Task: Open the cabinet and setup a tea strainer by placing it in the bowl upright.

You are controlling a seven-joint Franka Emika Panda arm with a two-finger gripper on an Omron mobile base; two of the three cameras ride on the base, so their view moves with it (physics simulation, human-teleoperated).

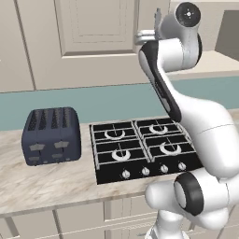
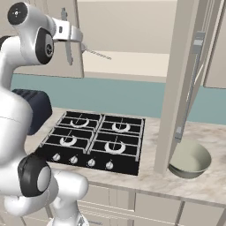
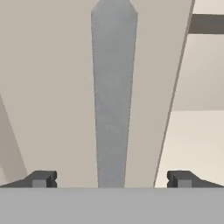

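Observation:
The cabinet [image 2: 128, 39] hangs above the counter. Its right door [image 2: 181, 88] is swung out wide and the pale inside shows. My gripper [image 2: 80, 43] is up at the left door's silver bar handle [image 2: 68, 48]. In the hand view that handle [image 3: 113, 96] runs straight up between my fingertips [image 3: 43, 179], and the gripper [image 3: 111, 180] is open and astride it, not touching. A thin wire, the tea strainer's handle [image 2: 98, 54], lies on the shelf just right of the hand; its cup is hidden. The grey-olive bowl [image 2: 190, 160] rests on the counter below the open door.
A black four-burner stove [image 1: 140, 149] sits in the marble counter [image 1: 46, 182] under the arm. A dark blue toaster [image 1: 50, 135] stands to its left. The open door's edge hangs over the counter beside the bowl.

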